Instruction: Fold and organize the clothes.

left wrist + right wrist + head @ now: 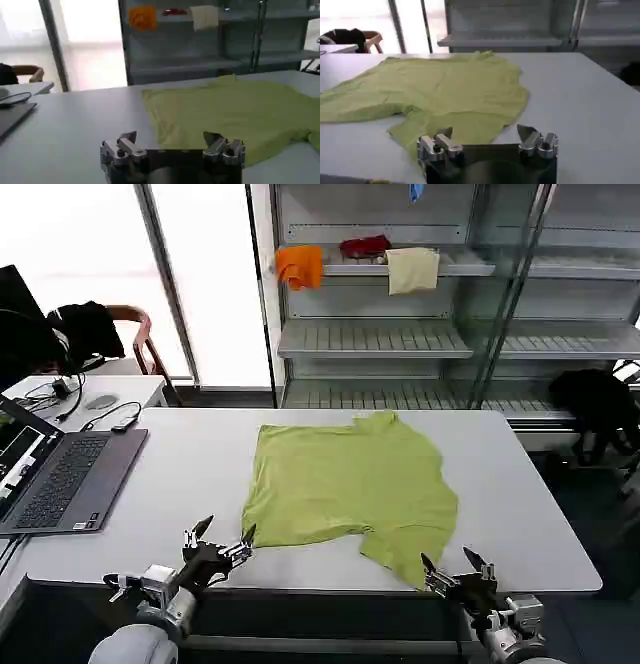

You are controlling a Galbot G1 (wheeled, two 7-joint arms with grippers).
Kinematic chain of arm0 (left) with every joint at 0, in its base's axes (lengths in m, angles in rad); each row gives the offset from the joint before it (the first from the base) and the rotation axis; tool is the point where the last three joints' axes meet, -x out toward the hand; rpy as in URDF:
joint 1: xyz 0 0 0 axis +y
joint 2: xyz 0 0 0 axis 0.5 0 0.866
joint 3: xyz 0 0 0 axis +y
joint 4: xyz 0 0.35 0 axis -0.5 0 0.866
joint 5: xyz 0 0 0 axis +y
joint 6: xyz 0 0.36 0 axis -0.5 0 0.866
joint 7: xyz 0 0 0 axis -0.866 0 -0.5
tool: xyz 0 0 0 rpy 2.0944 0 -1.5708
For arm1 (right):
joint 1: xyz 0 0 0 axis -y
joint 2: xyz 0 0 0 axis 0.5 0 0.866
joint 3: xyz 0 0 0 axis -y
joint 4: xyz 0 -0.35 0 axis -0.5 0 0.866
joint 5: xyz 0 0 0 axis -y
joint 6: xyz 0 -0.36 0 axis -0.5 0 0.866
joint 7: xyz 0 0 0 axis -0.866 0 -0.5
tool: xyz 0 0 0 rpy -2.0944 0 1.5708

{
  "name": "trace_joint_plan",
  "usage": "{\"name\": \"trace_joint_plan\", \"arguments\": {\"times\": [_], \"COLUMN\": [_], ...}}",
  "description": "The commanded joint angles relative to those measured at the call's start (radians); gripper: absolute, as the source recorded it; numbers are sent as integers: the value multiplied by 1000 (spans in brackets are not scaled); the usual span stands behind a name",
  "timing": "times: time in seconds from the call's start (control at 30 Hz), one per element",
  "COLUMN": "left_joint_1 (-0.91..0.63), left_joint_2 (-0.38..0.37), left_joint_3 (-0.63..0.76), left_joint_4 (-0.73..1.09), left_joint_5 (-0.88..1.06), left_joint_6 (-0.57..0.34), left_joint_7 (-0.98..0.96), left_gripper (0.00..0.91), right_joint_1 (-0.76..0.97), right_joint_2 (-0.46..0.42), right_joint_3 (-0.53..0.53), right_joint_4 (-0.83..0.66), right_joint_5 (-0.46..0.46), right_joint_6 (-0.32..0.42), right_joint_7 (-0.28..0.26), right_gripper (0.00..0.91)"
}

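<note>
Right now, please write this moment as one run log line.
T-shirt: spread flat, unfolded | left gripper: open, near edge | right gripper: open, near sleeve

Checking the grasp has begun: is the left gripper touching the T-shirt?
Cannot tell. In the head view the left gripper, open, sits at the T-shirt corner; no view settles contact.

Plain lime yellow-green T-shirt [352, 489], white table [180, 494], dark grey laptop [62, 482] with black keys, orange cloth [300, 266], red cloth [364, 246], cream cloth [412, 270], grey metal shelves [370, 339], black garment [85, 329] on brown chair [140, 334]
</note>
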Motion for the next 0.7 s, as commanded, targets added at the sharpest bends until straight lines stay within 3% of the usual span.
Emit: {"name": "trace_joint_plan", "arguments": {"times": [0.03,0.27,0.3,0.33,0.4,0.43,0.47,0.53,0.7], "left_joint_1": [9,9,8,8,7,6,4,0,-6], "left_joint_2": [-2,-3,-3,-4,-9,-12,-16,-19,-21], "left_joint_3": [3,20,23,28,37,42,45,52,62], "left_joint_4": [24,60,61,64,70,73,76,85,93], "left_joint_5": [46,66,65,66,66,64,64,64,62], "left_joint_6": [11,10,10,10,10,10,10,10,10], "left_joint_7": [-10,-19,-20,-20,-20,-20,-21,-21,-20], "left_gripper": [856,806,766,705,584,423,191,20,20], "right_joint_1": [-9,-6,-7,-8,-10,-10,-10,-9,-5], "right_joint_2": [18,20,21,20,19,20,20,22,28], "right_joint_3": [-44,-60,-61,-61,-61,-61,-61,-61,-66], "right_joint_4": [-19,-44,-45,-47,-48,-49,-49,-49,-47], "right_joint_5": [-52,-70,-70,-72,-72,-72,-72,-74,-86], "right_joint_6": [6,15,16,20,24,26,28,32,37], "right_joint_7": [-6,-5,-6,-6,-6,-8,-8,-10,-18], "right_gripper": [907,907,826,655,403,202,71,10,0]}}
